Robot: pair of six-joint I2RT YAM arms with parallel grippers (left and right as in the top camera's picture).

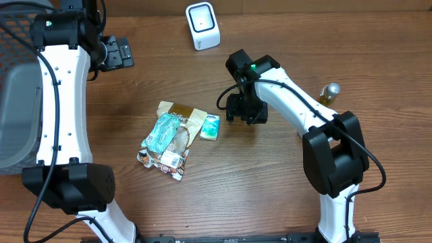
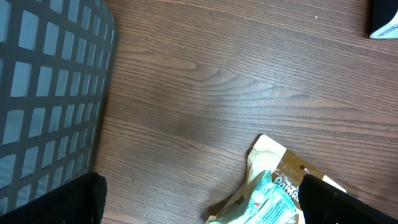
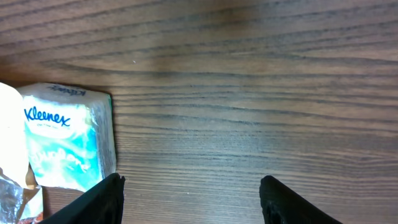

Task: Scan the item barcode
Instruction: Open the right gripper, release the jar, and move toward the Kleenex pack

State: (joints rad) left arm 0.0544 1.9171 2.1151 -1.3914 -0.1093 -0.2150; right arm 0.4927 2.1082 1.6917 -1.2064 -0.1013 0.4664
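Note:
A white barcode scanner [image 1: 202, 25] stands at the back of the wooden table. The items lie in a pile mid-table: a small Kleenex tissue pack [image 1: 210, 127] [image 3: 65, 137], a teal packet [image 1: 162, 131] [image 2: 267, 200] on a brown pouch [image 1: 185, 115] [image 2: 287, 167], and a crumpled snack bag [image 1: 170, 160]. My right gripper [image 1: 244, 111] [image 3: 193, 199] hovers open just right of the Kleenex pack, with only bare wood between its fingers. My left gripper [image 1: 116, 52] [image 2: 202, 199] is wide open and empty at the back left, away from the pile.
A grey mesh basket [image 1: 17, 40] [image 2: 50, 93] stands along the left edge. A small bottle with a gold cap [image 1: 329, 92] stands at the right, behind the right arm.

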